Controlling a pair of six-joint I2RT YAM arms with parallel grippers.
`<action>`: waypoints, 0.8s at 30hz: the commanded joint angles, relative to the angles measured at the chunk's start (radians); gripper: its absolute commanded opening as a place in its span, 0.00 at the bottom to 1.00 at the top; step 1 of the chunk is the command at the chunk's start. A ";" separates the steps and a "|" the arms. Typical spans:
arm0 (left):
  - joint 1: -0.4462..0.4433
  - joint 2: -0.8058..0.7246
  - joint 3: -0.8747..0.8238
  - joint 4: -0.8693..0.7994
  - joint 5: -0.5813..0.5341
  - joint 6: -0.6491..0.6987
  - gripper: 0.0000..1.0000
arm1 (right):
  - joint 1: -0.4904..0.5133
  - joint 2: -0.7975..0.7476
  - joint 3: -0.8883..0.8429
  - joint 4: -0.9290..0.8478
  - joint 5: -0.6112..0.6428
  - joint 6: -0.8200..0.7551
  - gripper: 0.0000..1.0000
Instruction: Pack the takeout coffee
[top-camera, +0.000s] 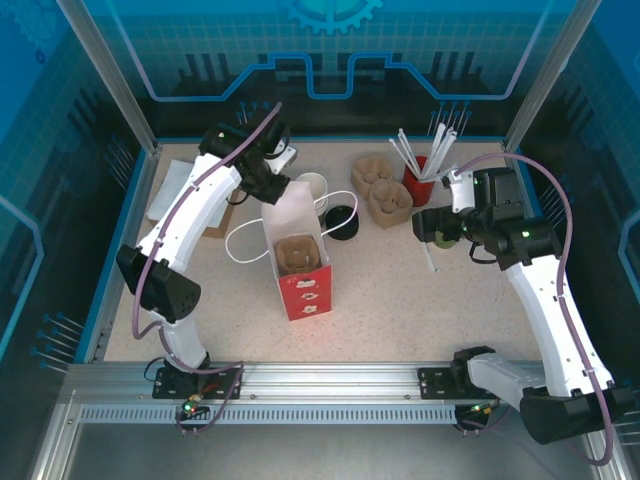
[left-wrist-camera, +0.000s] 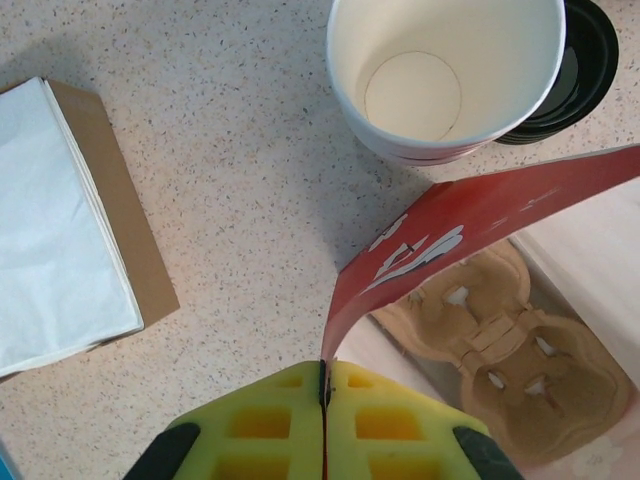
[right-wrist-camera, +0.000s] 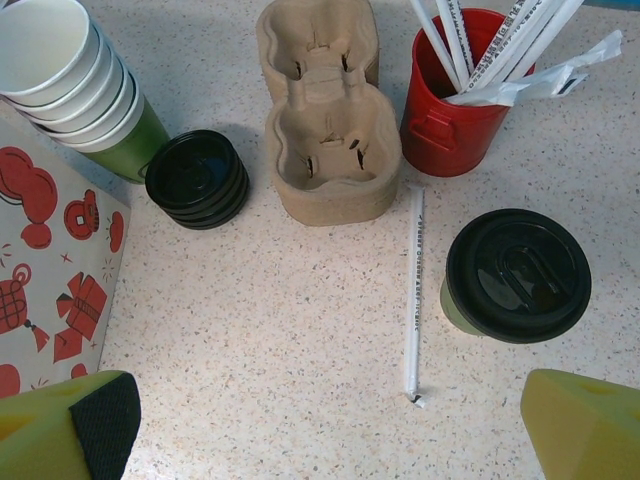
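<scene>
Left gripper (left-wrist-camera: 325, 420) (nearest item in the left wrist view): both yellow pads are pressed together, with the rim of the red paper bag (left-wrist-camera: 450, 230) pinched between them. Seen from overhead, this gripper (top-camera: 272, 190) sits at the bag's far edge.

Right gripper (right-wrist-camera: 325, 425): pads stand wide apart at the lower corners of its wrist view, holding nothing. Seen from overhead it hovers (top-camera: 435, 225) high over the right side of the table (top-camera: 400, 300).

Table: speckled beige surface, blue border.

Red paper bag (top-camera: 300, 275): upright at table centre, mouth open, with white loop handles. A cardboard cup carrier (top-camera: 298, 253) lies inside it.

Second carrier (right-wrist-camera: 325, 130): moulded brown pulp, on the table beyond the right gripper, just left of the red cup.

Napkin stack (left-wrist-camera: 60, 220): white sheets on a brown backing, far left of the table.

Stack of lidless cups (right-wrist-camera: 70, 80): green outside, white rims, just behind the bag.

Red cup (right-wrist-camera: 450, 110): upright, holding white wrapped straws.

Takeout coffee (right-wrist-camera: 515, 275): olive-green cup with its black lid on, upright on the table just ahead of the right gripper's right-hand pad and clear of both pads.

Black lid stack (right-wrist-camera: 197, 178): beside the cup stack, touching it or nearly so.

Loose wrapped straw (right-wrist-camera: 413, 290): flat on the table, just left of the coffee.
</scene>
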 joint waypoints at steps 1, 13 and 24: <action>0.006 -0.047 0.015 -0.044 0.043 -0.039 0.06 | -0.018 0.006 -0.004 -0.020 -0.012 -0.015 1.00; 0.006 -0.111 -0.058 -0.036 0.123 -0.138 0.04 | -0.081 0.126 0.076 -0.060 -0.025 -0.023 1.00; 0.006 -0.120 -0.075 -0.003 0.066 -0.123 0.36 | -0.114 0.183 0.112 -0.047 0.007 -0.024 1.00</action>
